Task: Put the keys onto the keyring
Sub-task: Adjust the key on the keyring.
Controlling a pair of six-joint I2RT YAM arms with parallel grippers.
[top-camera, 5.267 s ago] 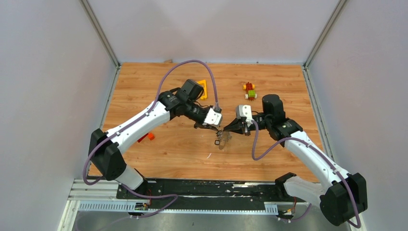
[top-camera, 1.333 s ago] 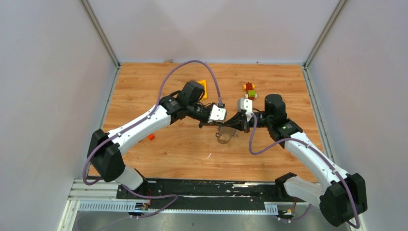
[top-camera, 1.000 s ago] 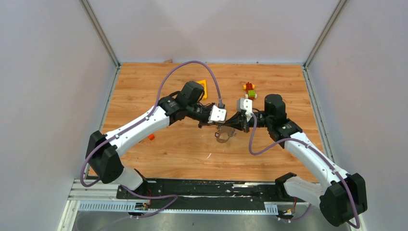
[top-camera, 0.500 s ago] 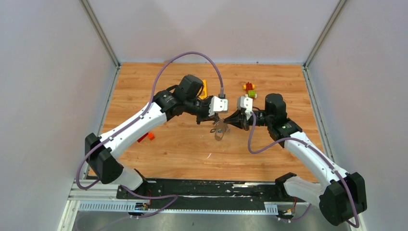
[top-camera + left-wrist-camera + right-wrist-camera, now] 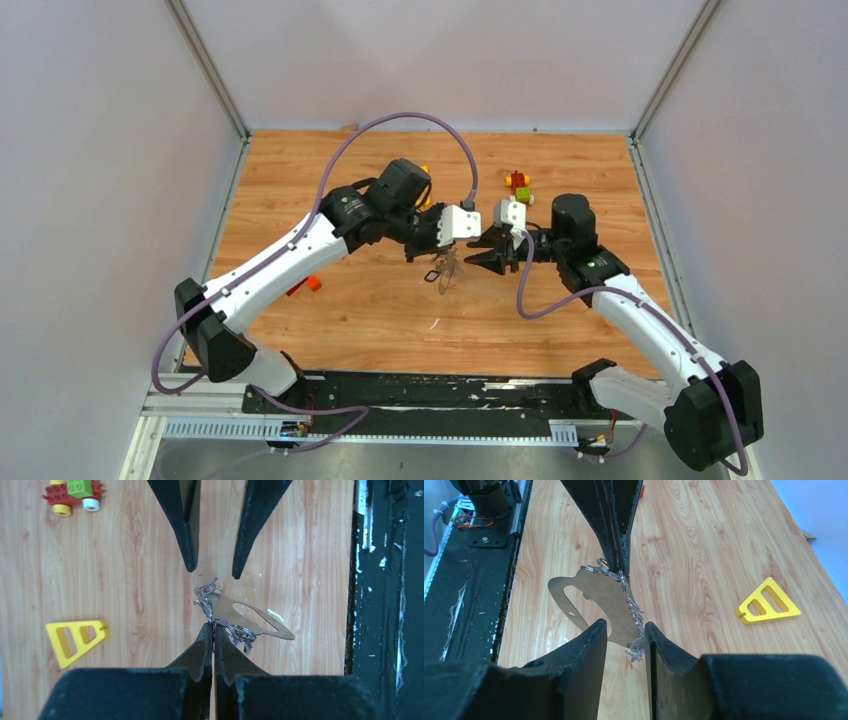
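Observation:
The keyring (image 5: 225,611) is a flat silver loop that hangs above the wood with a short chain (image 5: 204,600) and small wire rings. My left gripper (image 5: 212,626) is shut on those rings where they join the loop. In the top view the bunch (image 5: 446,268) dangles under the left gripper (image 5: 437,255). My right gripper (image 5: 626,625) is open, one finger on each side of the loop's (image 5: 609,600) lower edge and the chain's (image 5: 633,607) end, without pinching them. It faces the left gripper tip to tip (image 5: 472,258). I cannot make out separate keys in the bunch.
A yellow triangle frame (image 5: 769,600) lies on the wood behind the left arm. A red-green-yellow toy block figure (image 5: 518,187) sits at the back right. A small orange piece (image 5: 305,285) lies near the left arm. The black base rail (image 5: 420,390) runs along the near edge.
My right gripper has gone from shut to open and let go of the bunch. The left gripper has lifted the keyring slightly up and to the left, still shut on it.

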